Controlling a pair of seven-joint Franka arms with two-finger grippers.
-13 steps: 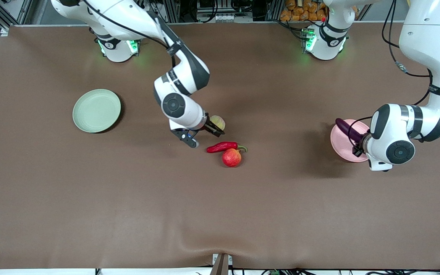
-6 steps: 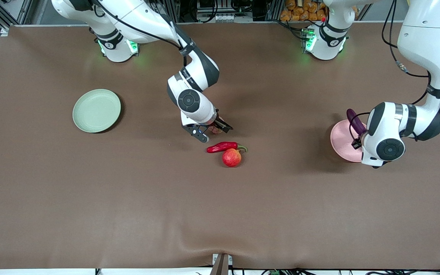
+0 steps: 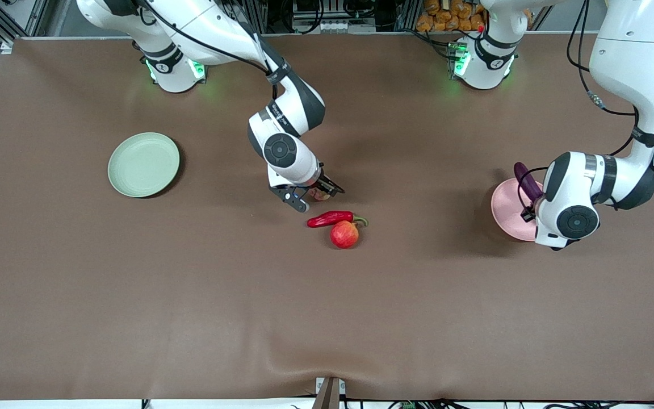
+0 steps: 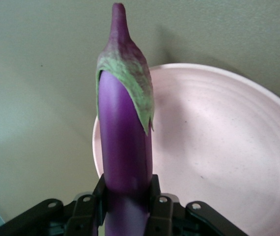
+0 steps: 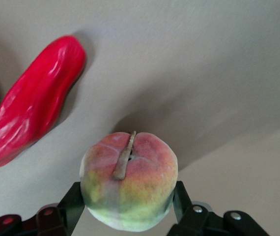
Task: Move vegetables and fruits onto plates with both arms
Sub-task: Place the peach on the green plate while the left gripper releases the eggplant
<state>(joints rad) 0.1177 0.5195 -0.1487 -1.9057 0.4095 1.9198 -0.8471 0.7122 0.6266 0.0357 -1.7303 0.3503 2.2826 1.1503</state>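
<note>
I've got the right claw pinching the soft peach round its middle on the desk beside the chili, gently, while the left claw grips the slippery eggplant over the pink plate.

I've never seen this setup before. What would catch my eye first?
The purple eggplant, clamped in the left gripper over the pink plate. Then the peach pinched in the right gripper mid-table, with the red chili and a round red fruit just nearer the front camera.
</note>
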